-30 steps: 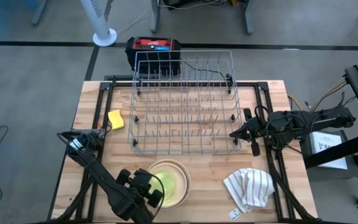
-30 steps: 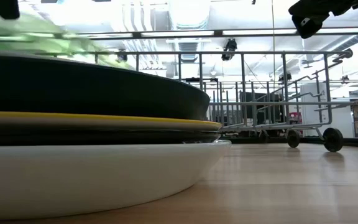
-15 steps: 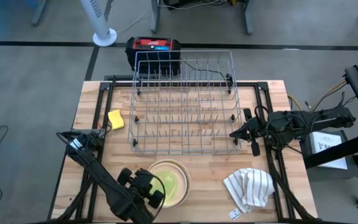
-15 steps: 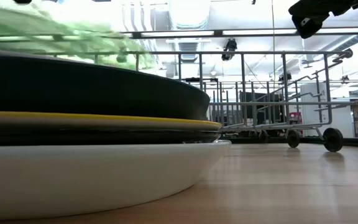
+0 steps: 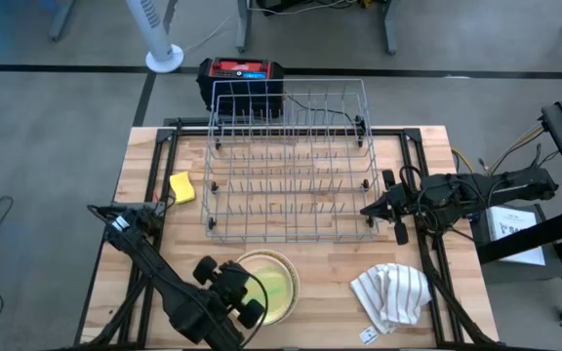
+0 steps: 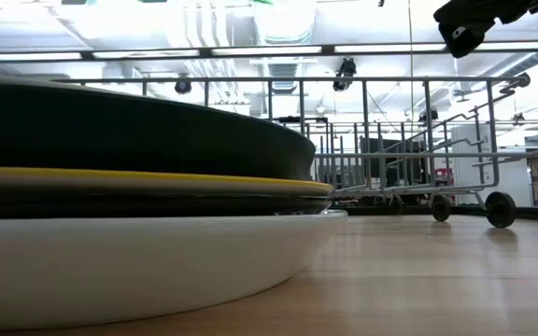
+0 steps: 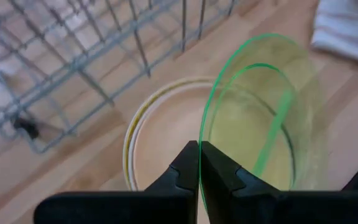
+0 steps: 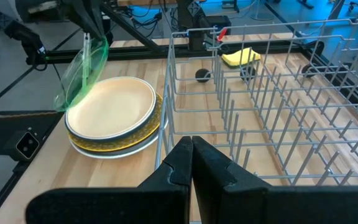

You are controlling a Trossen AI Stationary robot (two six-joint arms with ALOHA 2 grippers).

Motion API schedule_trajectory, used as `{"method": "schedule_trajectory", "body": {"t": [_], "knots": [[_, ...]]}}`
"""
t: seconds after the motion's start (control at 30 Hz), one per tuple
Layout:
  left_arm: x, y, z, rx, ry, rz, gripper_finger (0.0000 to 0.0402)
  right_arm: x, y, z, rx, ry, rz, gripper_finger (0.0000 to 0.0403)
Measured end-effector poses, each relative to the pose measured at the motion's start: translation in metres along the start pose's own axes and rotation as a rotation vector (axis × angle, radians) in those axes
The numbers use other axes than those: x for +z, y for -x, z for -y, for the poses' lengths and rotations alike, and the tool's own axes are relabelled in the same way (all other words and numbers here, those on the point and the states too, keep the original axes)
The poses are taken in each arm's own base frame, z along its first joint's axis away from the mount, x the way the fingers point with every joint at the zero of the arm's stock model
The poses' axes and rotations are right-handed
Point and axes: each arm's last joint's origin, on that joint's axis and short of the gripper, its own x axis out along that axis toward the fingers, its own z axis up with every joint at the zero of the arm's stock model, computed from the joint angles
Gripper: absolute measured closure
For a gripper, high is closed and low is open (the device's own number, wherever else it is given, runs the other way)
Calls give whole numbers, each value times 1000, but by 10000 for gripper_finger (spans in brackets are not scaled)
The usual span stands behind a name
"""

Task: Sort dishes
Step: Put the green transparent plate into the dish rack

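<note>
My left gripper (image 5: 254, 297) (image 7: 199, 163) is shut on a lime-green translucent plate (image 7: 260, 112) (image 8: 82, 68), held above the stack of dishes (image 5: 261, 261) (image 8: 114, 112) near the table's front edge. A peach plate lies on top of the stack; yellow and dark rims show under it, and a white bowl (image 6: 138, 261) at the bottom rests on the table. My right gripper (image 5: 367, 210) (image 8: 191, 155) hangs shut and holding nothing beside the right end of the wire dish rack (image 5: 291, 161). My left gripper pinches the green plate's rim (image 7: 202, 135) between its two fingers. The fingers (image 8: 87, 34) slant down onto it from above. The plate hangs below them, tipped almost on edge and lifted clear of the stack.
The wire rack fills the middle of the table. A yellow sponge (image 5: 181, 186) lies at its left end, and a striped white cloth (image 5: 390, 292) lies near the front right corner. A black and red box (image 5: 242, 78) stands behind the table's far edge.
My left gripper has risen above the stack and rolled its wrist, still shut on the green plate. The plate has come up off the stack and tipped from a shallow slant to almost on edge. It has left the low view.
</note>
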Motion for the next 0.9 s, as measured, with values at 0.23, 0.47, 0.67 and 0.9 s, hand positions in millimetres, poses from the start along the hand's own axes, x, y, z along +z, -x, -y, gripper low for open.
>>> {"method": "schedule_trajectory", "body": {"t": [0.23,0.47,0.67,0.9], "knots": [[24,22,-17,-62,-22,102,401,-1,0,0,-1,1,-12,403],[55,45,-41,-99,-97,224,401,-2,0,0,-3,2,-22,403],[89,54,-65,-49,-237,362,401,-2,0,0,-2,10,-23,403],[131,60,-98,74,-343,477,401,-2,0,0,-3,11,-22,403]]}}
